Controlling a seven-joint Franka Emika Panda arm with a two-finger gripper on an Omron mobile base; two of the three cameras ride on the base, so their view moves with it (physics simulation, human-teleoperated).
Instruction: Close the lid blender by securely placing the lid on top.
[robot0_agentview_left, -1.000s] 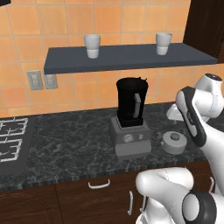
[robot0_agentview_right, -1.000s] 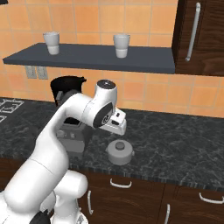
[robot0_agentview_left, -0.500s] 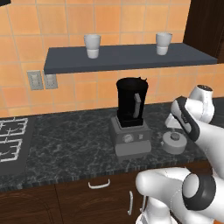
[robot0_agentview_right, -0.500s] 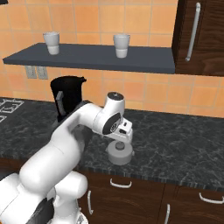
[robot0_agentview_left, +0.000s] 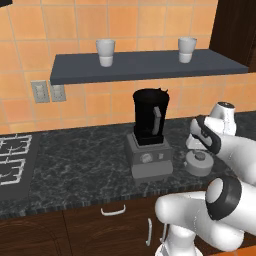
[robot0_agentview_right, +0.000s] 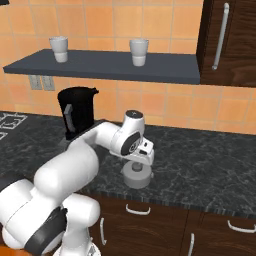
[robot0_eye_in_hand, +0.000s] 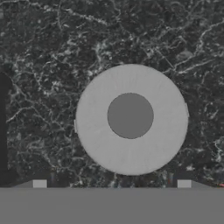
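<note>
One lid (robot0_eye_in_hand: 131, 119): matte light-grey disc, round darker knob at centre, flat on the speckled black stone table (robot0_agentview_left: 80, 160), just right of the blender (robot0_agentview_left: 149, 135). One blender: glossy black jar, uncovered, grey handle, boxy grey base with round dial. Two white cups (robot0_agentview_left: 105, 52) on the shelf above the blender. Hand (robot0_agentview_right: 141, 161) poised directly over the lid; finger spread cannot be told, nothing visibly gripped.

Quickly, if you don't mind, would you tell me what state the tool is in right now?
Tool: open, holding nothing, hovering directly above the lid on the counter.
</note>
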